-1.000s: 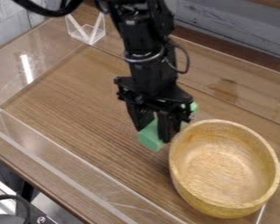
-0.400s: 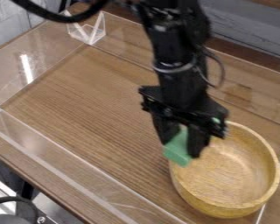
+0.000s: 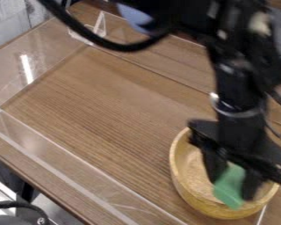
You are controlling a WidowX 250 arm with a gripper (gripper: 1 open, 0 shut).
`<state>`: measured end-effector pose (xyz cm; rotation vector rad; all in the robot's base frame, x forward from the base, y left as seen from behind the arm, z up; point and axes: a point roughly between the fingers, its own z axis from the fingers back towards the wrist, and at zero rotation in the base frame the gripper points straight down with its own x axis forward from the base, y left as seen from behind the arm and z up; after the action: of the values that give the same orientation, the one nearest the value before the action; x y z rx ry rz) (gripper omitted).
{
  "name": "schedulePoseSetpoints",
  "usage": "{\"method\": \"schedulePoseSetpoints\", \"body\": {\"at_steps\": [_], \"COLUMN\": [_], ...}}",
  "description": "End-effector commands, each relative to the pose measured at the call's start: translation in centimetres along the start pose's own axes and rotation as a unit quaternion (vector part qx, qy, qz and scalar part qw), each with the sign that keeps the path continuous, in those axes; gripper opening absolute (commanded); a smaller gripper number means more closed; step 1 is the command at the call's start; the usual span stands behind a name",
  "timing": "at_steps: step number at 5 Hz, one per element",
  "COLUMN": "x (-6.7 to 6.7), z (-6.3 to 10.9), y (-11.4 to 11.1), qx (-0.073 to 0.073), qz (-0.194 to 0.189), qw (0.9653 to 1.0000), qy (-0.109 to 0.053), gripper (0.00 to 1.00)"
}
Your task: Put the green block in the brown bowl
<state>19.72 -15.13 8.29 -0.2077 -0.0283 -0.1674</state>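
Observation:
The green block (image 3: 231, 187) is a small bright green bar held between the fingers of my gripper (image 3: 239, 180), which is shut on it and points down. Gripper and block hang over the inside of the brown bowl (image 3: 186, 178), a round light wooden bowl at the lower right of the camera view. The block's lower end is still at about the height of the bowl's rim or above it. My black arm hides the bowl's far rim and much of its right side.
The bowl stands on a wooden tabletop (image 3: 96, 97) enclosed by low clear plastic walls (image 3: 38, 145). A clear plastic stand (image 3: 87, 33) is at the back left. The table's near edge runs along the lower left.
My gripper has carried the green block to the right, from beside the bowl's left rim to over the bowl's inside. The bowl has stayed in place.

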Motion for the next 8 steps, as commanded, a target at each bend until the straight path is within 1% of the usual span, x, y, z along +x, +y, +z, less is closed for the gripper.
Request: {"method": "schedulePoseSetpoints", "body": {"at_steps": [1,5,8], "x": [1.3,0.7,0.4], "z": [1.1,2.6,2.8], "y": [-0.5,-0.2,0.6], "qx": [-0.009,-0.011,-0.014], "qz": [0.000,0.024,0.039], "qw": [0.9996,0.9991,0.9985], "qy": [-0.028,-0.034,-0.035], "gripper": [0.00,0.00,0.00]}}
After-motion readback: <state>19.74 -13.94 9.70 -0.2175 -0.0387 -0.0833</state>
